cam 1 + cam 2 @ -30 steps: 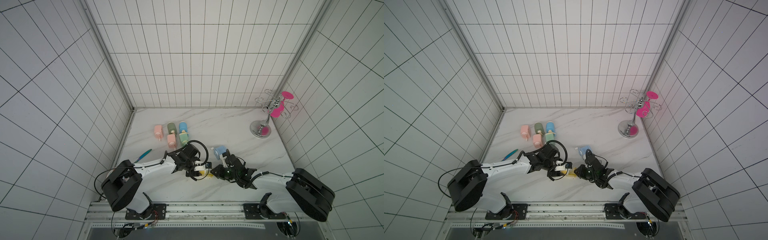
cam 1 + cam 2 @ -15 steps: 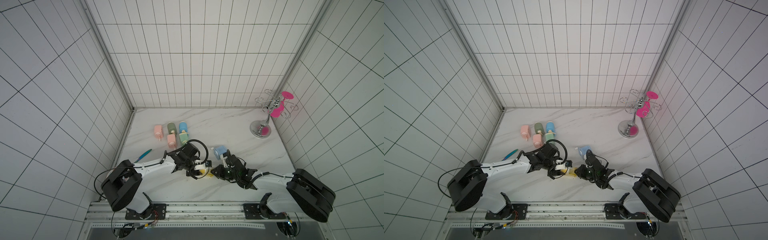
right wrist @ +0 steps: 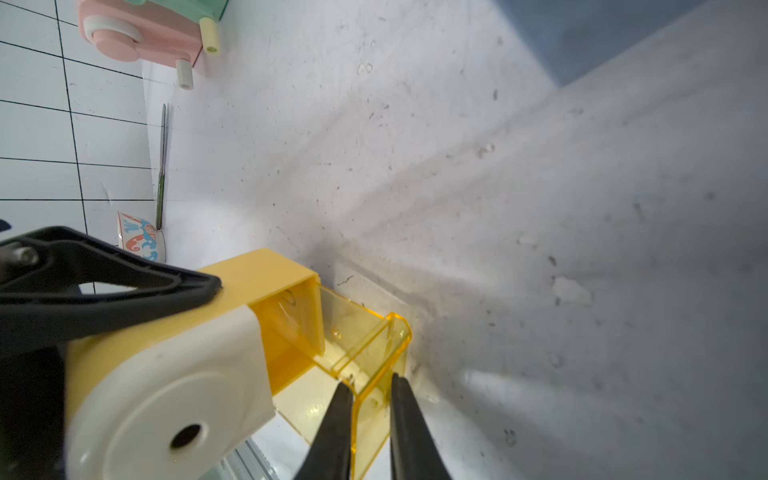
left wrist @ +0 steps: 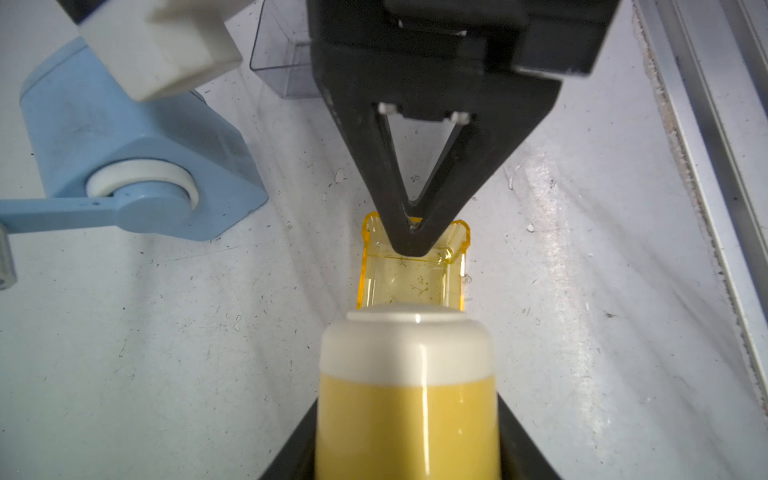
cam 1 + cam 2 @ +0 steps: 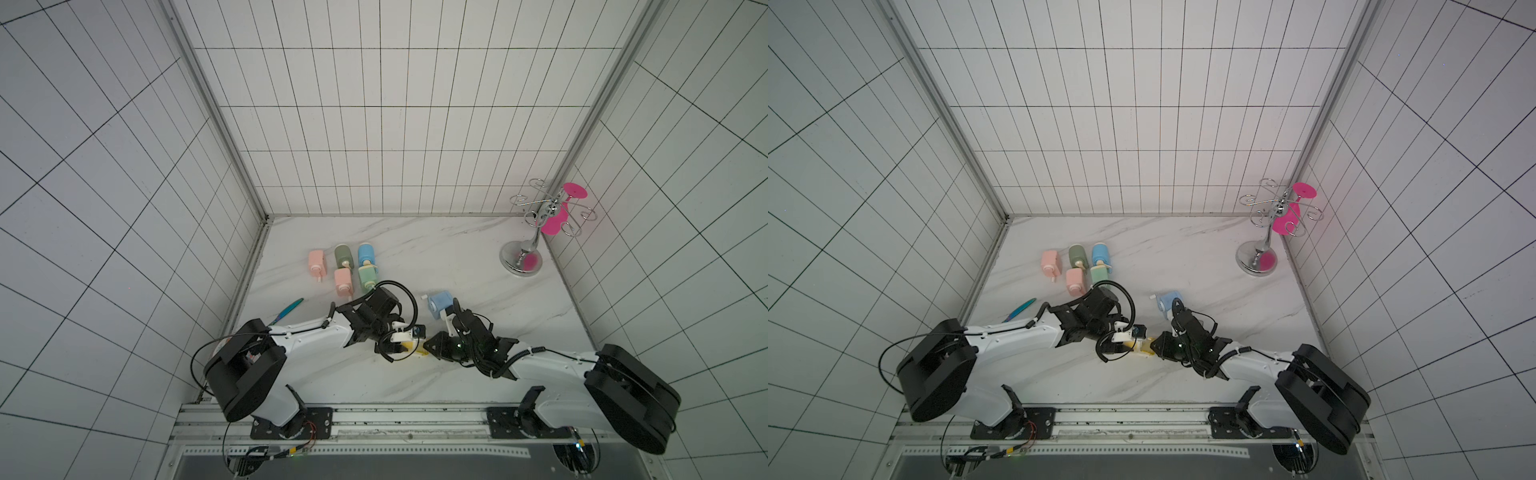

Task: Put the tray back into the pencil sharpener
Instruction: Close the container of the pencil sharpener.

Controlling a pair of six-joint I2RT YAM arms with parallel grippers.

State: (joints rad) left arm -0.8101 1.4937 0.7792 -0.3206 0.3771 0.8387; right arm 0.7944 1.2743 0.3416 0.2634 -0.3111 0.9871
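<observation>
On the marble tabletop (image 5: pixel 415 257), the likely light, brittle tray (image 3: pixel 361 332) is pinched by its end wall in the right gripper (image 3: pixel 368 382), with the pencil sharpener (image 4: pixel 407 395) clamped by the left gripper (image 5: pixel 397 347).

Top cams high, looking down; wrist cams close (both see tray (image 4: pixel 411 278)).

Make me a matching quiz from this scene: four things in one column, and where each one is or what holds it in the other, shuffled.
Things:
1. yellow pencil sharpener
2. transparent yellow tray
3. blue pencil sharpener
4. pink stemmed glass

States:
A. hanging on the metal rack
B. on the table, held by neither tool
C. clamped in the left tool
D. pinched by the right tool, partly in its slot

Pairs: 1-C, 2-D, 3-B, 4-A
</observation>
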